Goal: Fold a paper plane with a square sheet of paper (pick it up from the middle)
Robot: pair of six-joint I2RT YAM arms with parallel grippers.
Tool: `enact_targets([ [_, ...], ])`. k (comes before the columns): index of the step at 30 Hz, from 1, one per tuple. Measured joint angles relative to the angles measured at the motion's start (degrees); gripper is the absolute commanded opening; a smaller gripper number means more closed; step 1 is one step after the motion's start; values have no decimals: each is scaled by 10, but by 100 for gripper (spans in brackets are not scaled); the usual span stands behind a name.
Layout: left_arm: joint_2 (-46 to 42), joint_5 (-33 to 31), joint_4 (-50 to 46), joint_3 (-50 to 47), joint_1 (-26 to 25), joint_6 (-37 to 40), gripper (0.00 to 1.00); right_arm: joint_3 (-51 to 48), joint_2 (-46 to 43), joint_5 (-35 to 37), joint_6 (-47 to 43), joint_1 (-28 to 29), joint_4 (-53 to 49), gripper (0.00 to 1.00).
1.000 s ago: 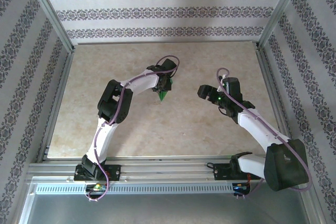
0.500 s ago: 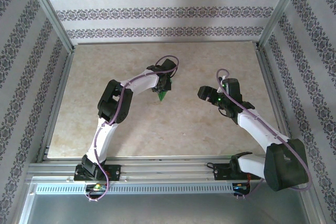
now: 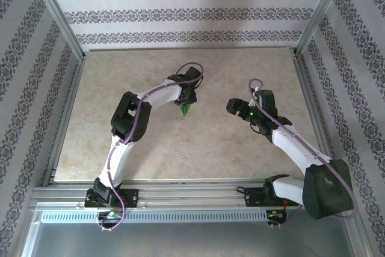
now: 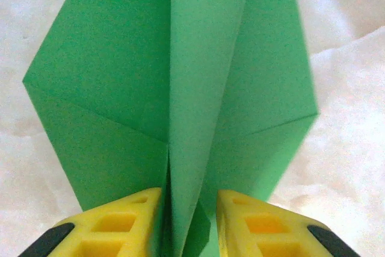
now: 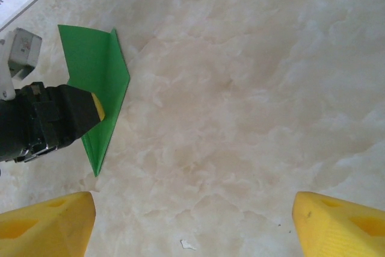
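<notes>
The narrow bright green paper plane [image 4: 198, 88] has barely shifted at the middle of the beige marbled desk [image 3: 120, 88], with its crease inside the left hand [image 4: 189, 200], clenched or released I cannot tell, while the right hand [image 5: 192, 227] stays wide released, so the folding seems finished.

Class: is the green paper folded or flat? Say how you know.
Folded: the green paper has a raised centre ridge between the left gripper's jaws and slanted creases.
</notes>
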Motion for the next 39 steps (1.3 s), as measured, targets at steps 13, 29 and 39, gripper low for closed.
enact_targets([
  [13, -64, -18, 0, -3, 0, -4, 46, 0, 0, 0, 3, 0, 1, 90],
  [29, -576, -206, 186, -418, 43, 75, 100, 62, -102, 222, -124, -12, 31, 98],
  [39, -841, -336, 334, -746, 130, 151, 99, -62, -97, 398, -164, -48, 103, 98],
])
